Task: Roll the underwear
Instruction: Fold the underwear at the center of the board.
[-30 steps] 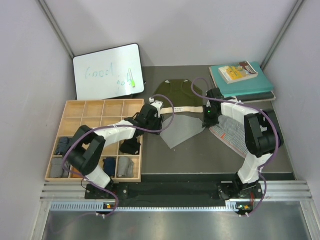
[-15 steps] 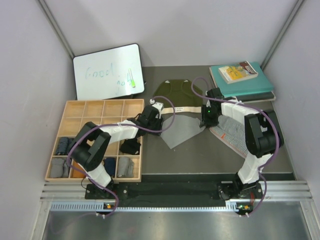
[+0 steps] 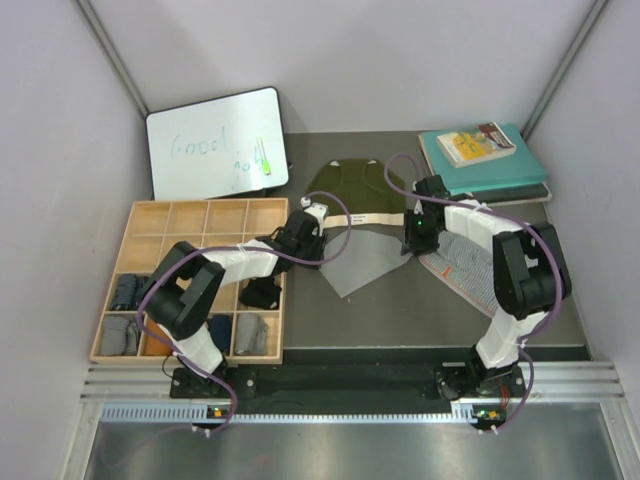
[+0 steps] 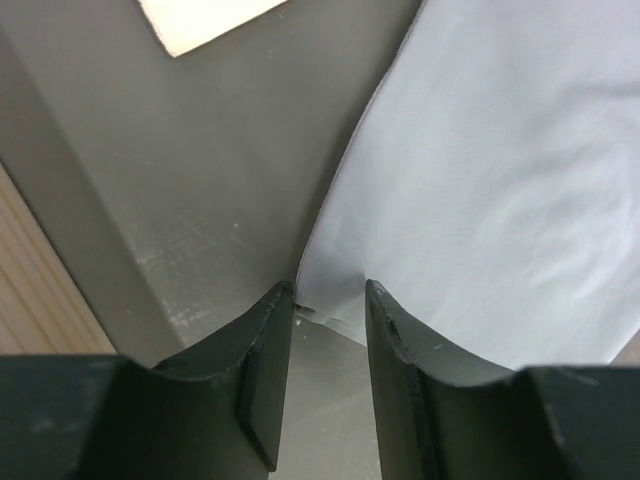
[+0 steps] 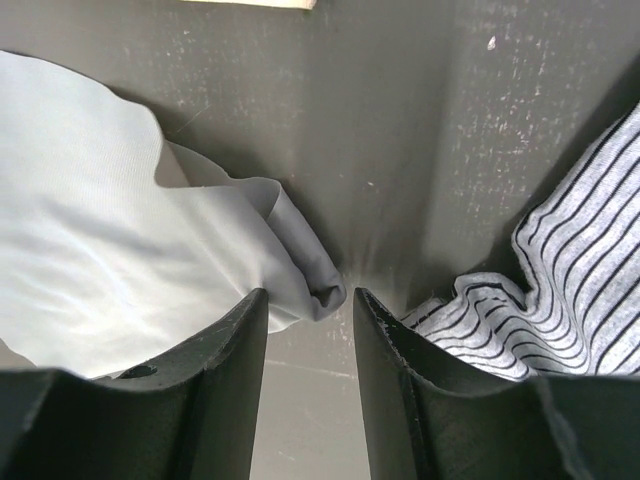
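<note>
Three pieces of underwear lie spread on the dark tabletop, around the middle of the overhead view. The olive green garment sits at upper centre, its cream waistband along its lower edge. Just below it lies the light grey garment, flat and unrolled. The finely striped grey-and-white garment lies to the right, partly under the right arm.

The left hand is down at the left corner of the light grey garment. In its wrist view the two fingers stand apart with bare tabletop showing between them. The cloth's corner reaches just to the gap at the fingertips, and nothing is clamped.

The right hand is down at the garment's right edge, between the grey cloth and the striped one. Its fingers are also apart and hold nothing. A folded-over lip of grey cloth touches the tip of the finger at lower left of that view, and the striped cloth bunches against the other finger.

At the left of the overhead view sits a wooden tray of compartments, with dark and grey bundles in its lower cells. A whiteboard leans at upper left, and teal books are stacked at upper right.
</note>
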Motion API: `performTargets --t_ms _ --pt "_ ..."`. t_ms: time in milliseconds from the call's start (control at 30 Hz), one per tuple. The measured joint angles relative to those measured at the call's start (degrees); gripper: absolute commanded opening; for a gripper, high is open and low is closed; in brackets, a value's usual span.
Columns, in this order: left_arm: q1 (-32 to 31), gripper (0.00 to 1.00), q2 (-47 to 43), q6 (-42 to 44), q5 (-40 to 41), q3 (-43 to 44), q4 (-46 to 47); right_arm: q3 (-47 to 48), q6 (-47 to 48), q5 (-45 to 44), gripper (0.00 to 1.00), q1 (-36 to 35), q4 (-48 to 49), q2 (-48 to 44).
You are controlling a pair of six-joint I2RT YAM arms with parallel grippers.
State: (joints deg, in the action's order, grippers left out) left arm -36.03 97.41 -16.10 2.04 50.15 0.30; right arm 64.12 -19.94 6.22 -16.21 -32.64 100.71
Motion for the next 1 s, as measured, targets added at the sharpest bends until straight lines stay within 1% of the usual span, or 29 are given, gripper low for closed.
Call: performTargets --t_ms 100,200,233,333,367,733,1000 --pt "0.00 0.31 0.11 0.00 -1.18 -0.02 0.07 0.00 -0.02 -0.07 0.40 0.00 -0.07 -0.55" --pt "0.02 0.22 0.44 -0.13 -1.64 -0.02 0.72 -0.02 -0.07 -0.15 0.40 0.00 -0.17 -1.20" --pt "0.04 0.15 0.55 -0.13 -1.77 -0.02 0.96 -0.02 -0.07 -0.15 0.40 0.00 -0.26 -1.44" --pt "0.07 0.05 0.63 -0.22 -1.86 -0.13 1.18 -0.02 -0.07 -0.24 0.40 0.00 -0.61 -2.16" --pt "0.07 0.00 0.63 -0.11 -1.88 -0.15 1.18 -0.02 -0.09 -0.31 0.40 0.00 -0.76 -2.43" --pt "-0.42 0.00 0.57 1.90 -2.19 -0.31 1.42 -1.27 -0.22 -0.35 0.40 0.00 -1.55 -4.57" --pt "-4.72 0.00 -3.37 4.74 -1.18 -4.96 2.89 -1.88 -0.70 -0.35 0.41 0.00 -1.66 -5.40"
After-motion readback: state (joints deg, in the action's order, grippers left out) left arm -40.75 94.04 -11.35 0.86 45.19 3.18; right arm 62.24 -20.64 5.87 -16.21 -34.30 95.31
